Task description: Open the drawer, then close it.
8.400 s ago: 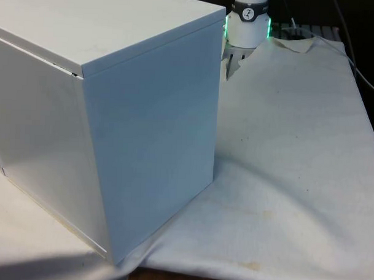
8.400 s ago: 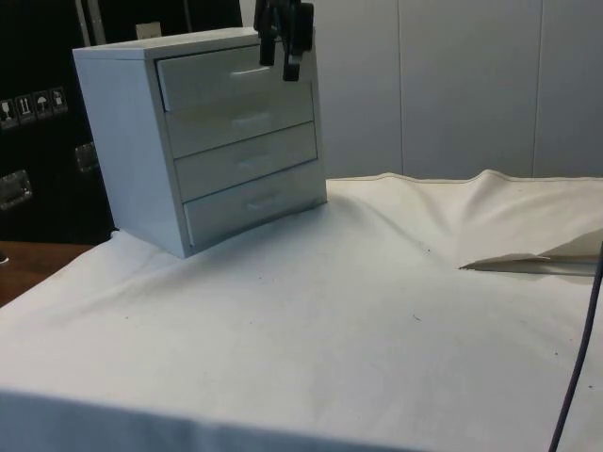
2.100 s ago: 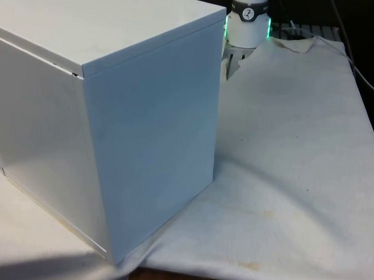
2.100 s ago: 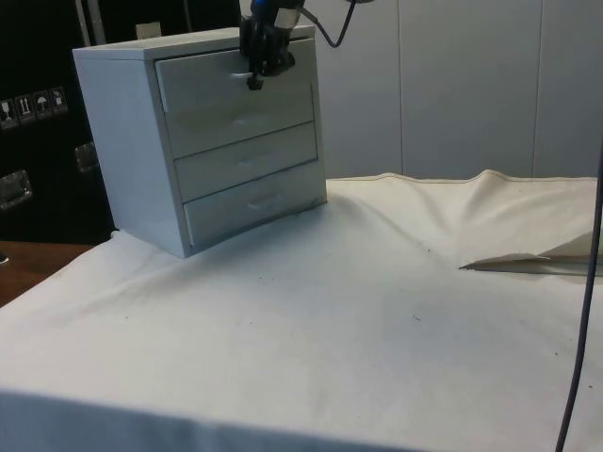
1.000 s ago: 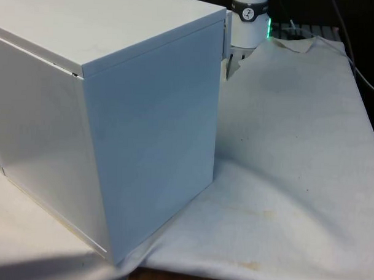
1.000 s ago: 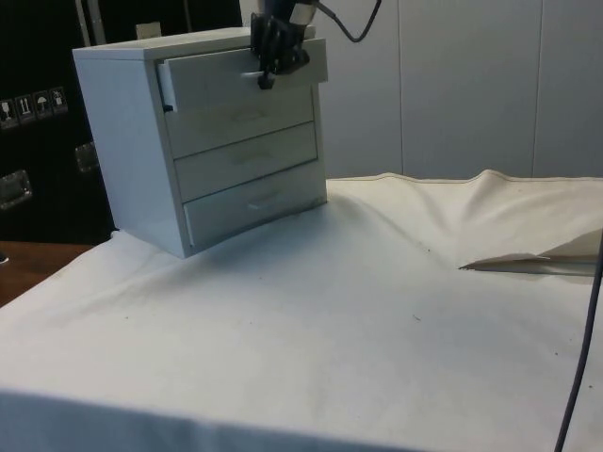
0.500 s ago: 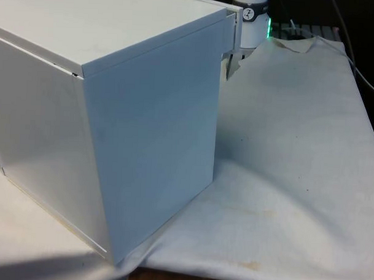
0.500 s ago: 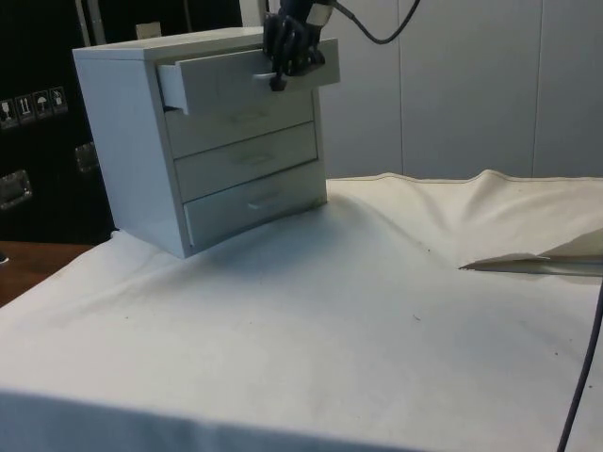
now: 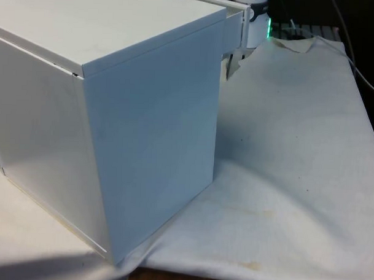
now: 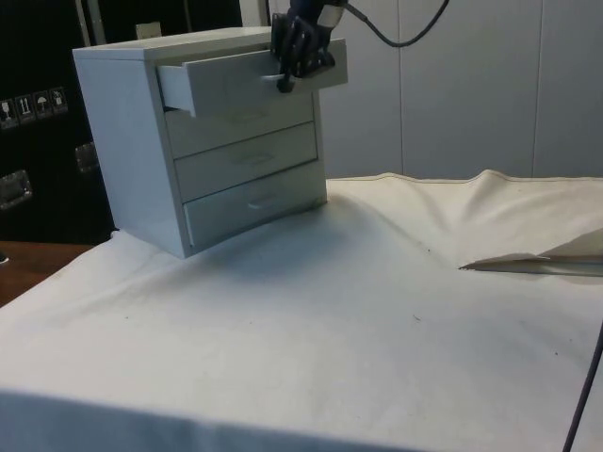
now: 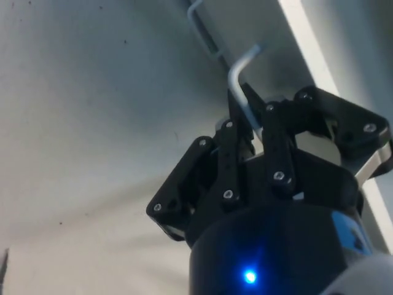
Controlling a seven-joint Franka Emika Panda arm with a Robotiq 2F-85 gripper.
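The top drawer (image 10: 247, 79) has slid further out of the chest of drawers (image 10: 203, 141) at the surface's (image 10: 311, 330) ten o'clock; my gripper (image 10: 291, 77) clamps its handle (image 11: 241, 74).

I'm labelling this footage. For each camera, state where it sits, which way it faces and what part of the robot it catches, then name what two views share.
Front view: across the table, facing the back of the chest of drawers; the arm's base peeks past it.
Side view: at the table's side, facing the chest's drawer fronts; the gripper is at the top drawer, which is pulled partly out.
Wrist view: on the wrist, looking along the fingers shut on the drawer's handle.
Shared: front and side views both show the chest and the white cloth.
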